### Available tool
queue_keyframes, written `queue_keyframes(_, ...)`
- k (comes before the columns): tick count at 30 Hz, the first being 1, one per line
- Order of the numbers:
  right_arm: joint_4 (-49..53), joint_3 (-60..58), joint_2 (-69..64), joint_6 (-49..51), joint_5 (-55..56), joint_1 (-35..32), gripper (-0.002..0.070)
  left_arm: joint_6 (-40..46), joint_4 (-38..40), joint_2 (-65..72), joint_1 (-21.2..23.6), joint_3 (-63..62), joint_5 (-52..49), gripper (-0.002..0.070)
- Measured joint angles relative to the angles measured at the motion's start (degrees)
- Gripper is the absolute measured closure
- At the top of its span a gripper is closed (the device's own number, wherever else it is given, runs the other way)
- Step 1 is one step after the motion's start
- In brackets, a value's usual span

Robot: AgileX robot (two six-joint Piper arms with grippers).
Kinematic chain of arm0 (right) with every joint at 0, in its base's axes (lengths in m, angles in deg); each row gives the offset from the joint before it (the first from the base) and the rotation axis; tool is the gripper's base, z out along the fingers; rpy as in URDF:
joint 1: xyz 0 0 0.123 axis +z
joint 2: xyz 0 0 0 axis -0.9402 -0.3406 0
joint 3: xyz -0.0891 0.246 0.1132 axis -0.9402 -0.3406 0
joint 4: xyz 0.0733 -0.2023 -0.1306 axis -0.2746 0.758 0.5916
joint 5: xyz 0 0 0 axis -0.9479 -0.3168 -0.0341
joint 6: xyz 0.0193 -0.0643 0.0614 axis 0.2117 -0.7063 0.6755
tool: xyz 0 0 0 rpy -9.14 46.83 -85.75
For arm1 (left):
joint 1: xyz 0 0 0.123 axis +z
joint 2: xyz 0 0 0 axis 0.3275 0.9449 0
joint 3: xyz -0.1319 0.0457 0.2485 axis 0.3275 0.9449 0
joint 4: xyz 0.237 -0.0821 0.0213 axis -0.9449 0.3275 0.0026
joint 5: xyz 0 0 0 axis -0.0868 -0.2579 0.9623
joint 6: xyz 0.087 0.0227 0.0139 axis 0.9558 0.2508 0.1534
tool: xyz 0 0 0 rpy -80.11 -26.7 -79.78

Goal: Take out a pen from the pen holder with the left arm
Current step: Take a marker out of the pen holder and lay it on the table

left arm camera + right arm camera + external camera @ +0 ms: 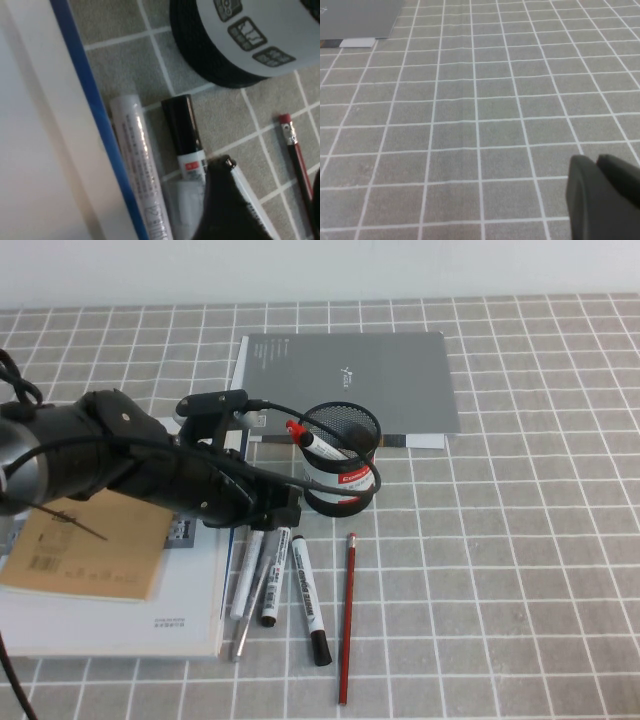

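The left gripper (285, 512) hangs low over the table (520, 570), just left of the pen holder's near side. Whether it is spread or closed cannot be told. In the left wrist view one dark finger (222, 200) lies across the body of a black-capped marker (182, 125) that rests flat on the tiles. A white pen (137, 160) lies just beside that marker on its left, close along the blue edge of a white book (120, 625).

The pen holder (340, 490), black mesh with a white label, stands upright just right of the gripper. A red-capped marker (318, 443) leans inside it, its cap poking out over the left rim. Nearer than the holder, a red pencil (347, 620) lies to the right of the loose pens, apart from them.

A brown notebook (90, 550) sits on the white book at the left. A grey notebook (345, 375) lies flat on the far side of the holder.

The right gripper (598, 165) appears only in its own wrist view, over bare tiles, its two dark fingers pressed together and holding nothing.
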Motion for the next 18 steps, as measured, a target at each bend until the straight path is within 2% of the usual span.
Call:
queue_keyframes(4, 0.0, 0.0, 0.0, 0.0, 0.0, 0.0, 0.0689, 0.0, -2.7, -1.0, 0.0, 0.0, 0.0, 0.0324)
queue_keyframes(6, 0.0, 0.0, 0.0, 0.0, 0.0, 0.0, 0.0689, 0.0, -4.7, -2.5, 0.0, 0.0, 0.0, 0.032)
queue_keyframes(9, 0.0, 0.0, 0.0, 0.0, 0.0, 0.0, 0.0689, -3.1, -11.7, -6.8, -0.8, 0.0, 0.0, 0.0335)
queue_keyframes(13, 0.0, 0.0, 0.0, 0.0, 0.0, 0.0, 0.0689, -11.5, -23.4, -15.0, -1.2, 2.1, 0.2, 0.0434)
queue_keyframes(17, 0.0, 0.0, 0.0, 0.0, 0.0, 0.0, 0.0689, -22.6, -35.3, -27.3, -1.4, 11.6, 5.8, 0.0602)
queue_keyframes(18, 0.0, 0.0, 0.0, 0.0, 0.0, 0.0, 0.0689, -24.6, -36.8, -30.1, -1.6, 14.8, 8.0, 0.0624)
